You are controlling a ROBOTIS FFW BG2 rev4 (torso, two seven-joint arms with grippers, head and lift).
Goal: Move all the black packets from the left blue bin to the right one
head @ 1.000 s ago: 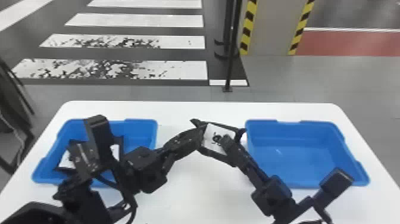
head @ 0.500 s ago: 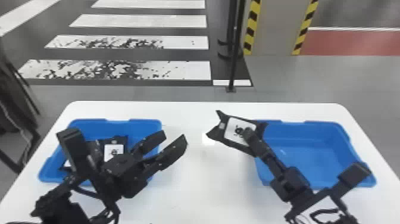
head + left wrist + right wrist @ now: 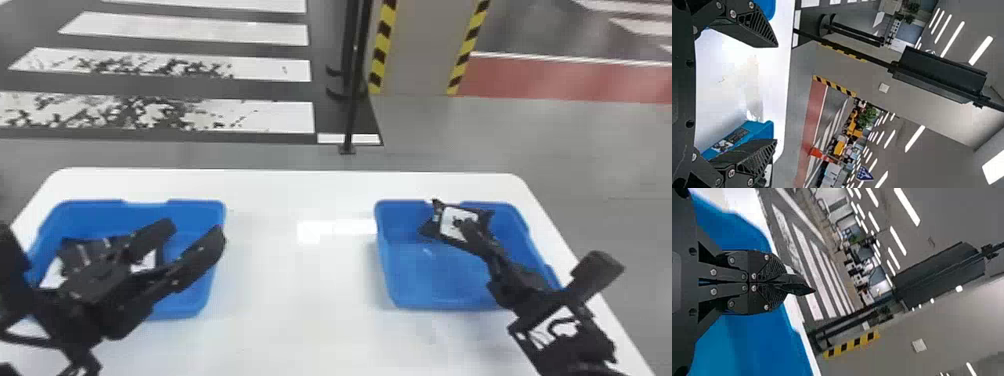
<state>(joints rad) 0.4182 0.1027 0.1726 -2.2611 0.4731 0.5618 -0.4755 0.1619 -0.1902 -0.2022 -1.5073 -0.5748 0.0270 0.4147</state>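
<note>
The right gripper [image 3: 467, 229] is pinching a black packet [image 3: 452, 223] with a white label, its two fingers closing on the packet's edge. The packet is hanging tilted over the far part of the right blue bin [image 3: 440, 303]; whether it is touching the bin's far wall, I cannot tell. The right arm is reaching in over the tabletop's near right corner. In the right wrist view the fingers are lying nearly side by side, with a dark pointed part of the packet sticking out beyond their tips.

The left gripper [image 3: 194, 231] is holding its fingers spread wide with nothing between them, and is hovering over the left blue bin [image 3: 192, 306]. Under it, other black packets [image 3: 75, 252] with white patches are lying in that bin; partly hidden by the arm, they are hard to count.

The left bin is sitting near the left edge of the white tabletop [image 3: 300, 310], the right bin near its right edge. Beyond the far edge, a black post [image 3: 352, 110] is standing on the floor before a pillar [image 3: 420, 50] with yellow-and-black striped edges.
</note>
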